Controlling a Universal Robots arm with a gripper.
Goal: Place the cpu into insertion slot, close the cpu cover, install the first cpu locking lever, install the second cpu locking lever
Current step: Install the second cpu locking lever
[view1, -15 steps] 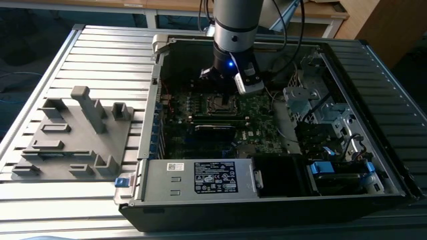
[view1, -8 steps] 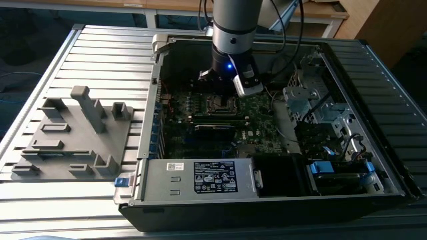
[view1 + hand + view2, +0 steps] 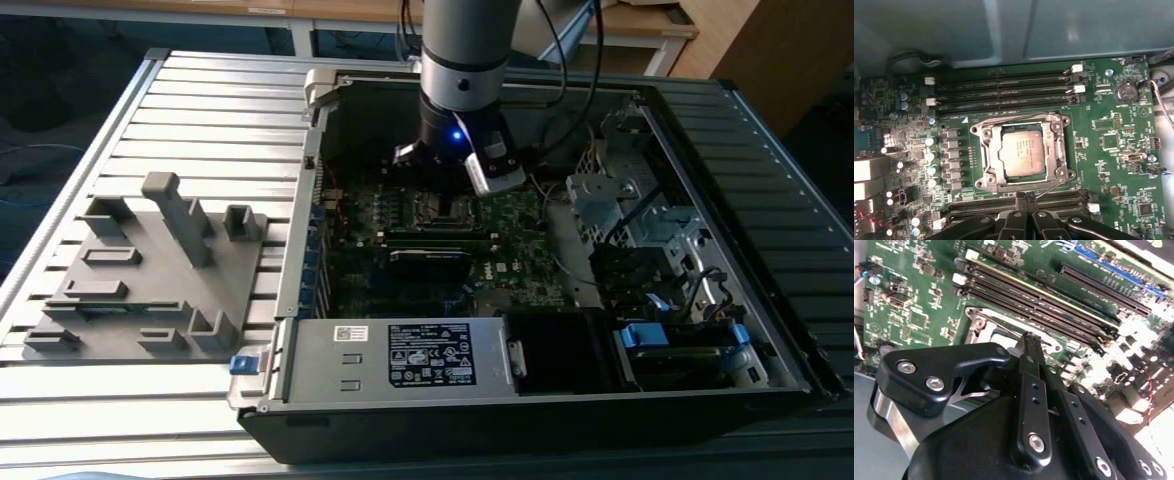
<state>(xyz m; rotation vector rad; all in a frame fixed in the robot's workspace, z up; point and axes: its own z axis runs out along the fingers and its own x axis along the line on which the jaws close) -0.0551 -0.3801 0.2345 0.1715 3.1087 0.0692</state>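
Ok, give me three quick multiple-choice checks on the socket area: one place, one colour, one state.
1. Where is the cpu?
A. in the insertion slot
B. on the grey fixture outside the case
C. in the gripper
2. What colour is the motherboard?
A. blue
B. green
C. red
3. How is the cpu cover?
A. upright
B. removed
C. lying flat

A: the cpu sits in the insertion slot.
B: the motherboard is green.
C: the cpu cover frames the chip flat.
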